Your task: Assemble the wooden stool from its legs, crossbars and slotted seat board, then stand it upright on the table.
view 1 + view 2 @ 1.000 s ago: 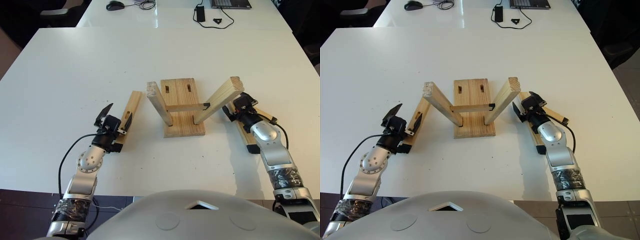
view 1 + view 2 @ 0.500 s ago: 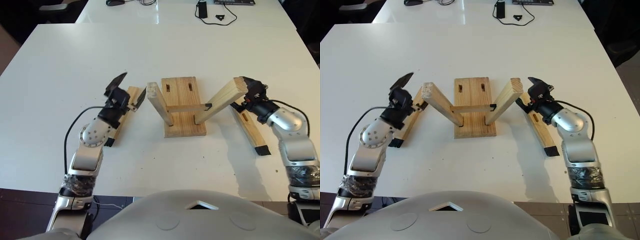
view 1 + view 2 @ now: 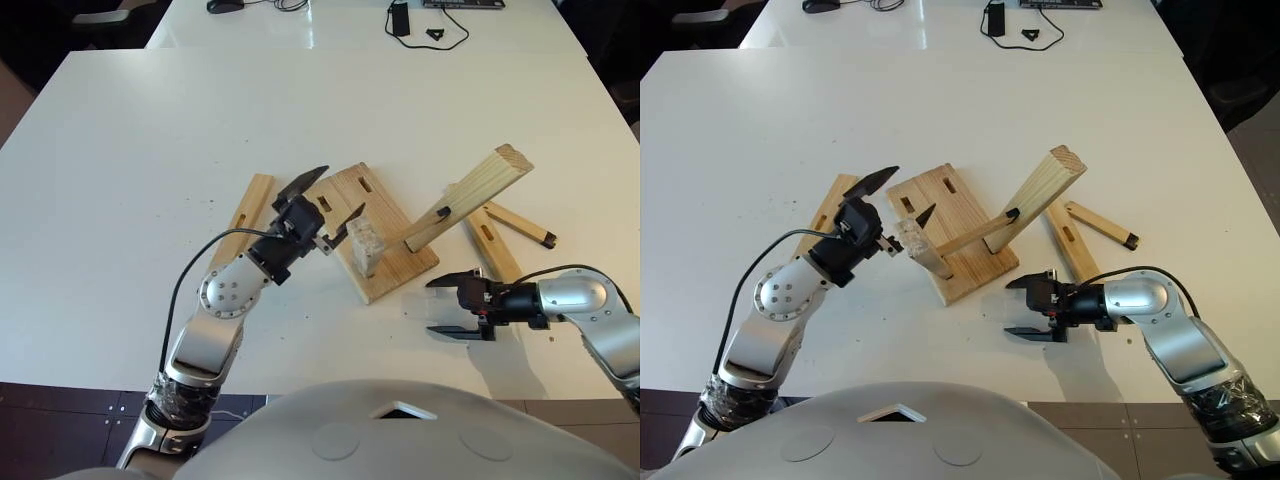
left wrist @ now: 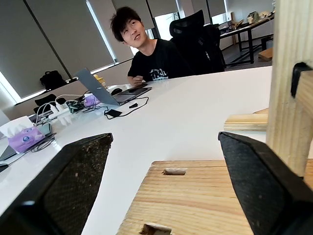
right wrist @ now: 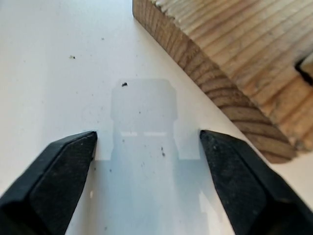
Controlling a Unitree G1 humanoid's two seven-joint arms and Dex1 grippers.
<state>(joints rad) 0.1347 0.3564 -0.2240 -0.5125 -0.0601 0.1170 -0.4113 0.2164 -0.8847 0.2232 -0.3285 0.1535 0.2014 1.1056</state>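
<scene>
Midway across the bench (image 3: 130, 140), the slotted seat board (image 3: 392, 222) lay flat, turned on a diagonal. One leg (image 3: 365, 245) stood at its near edge, and another leg (image 3: 470, 195) leaned out toward 2 o'clock, with a crossbar (image 3: 975, 235) joining them. I had the left pincer (image 3: 342, 190) released, jaws spread above the board's 9 o'clock side, just beside the near leg. My right pincer (image 3: 431, 308) hung released and empty, low over the bench at the board's 5 o'clock. A loose leg (image 3: 245, 215) lay at 9 o'clock; a slotted piece (image 3: 495, 250) and a thin bar (image 3: 518, 223) lay at 3 o'clock.
</scene>
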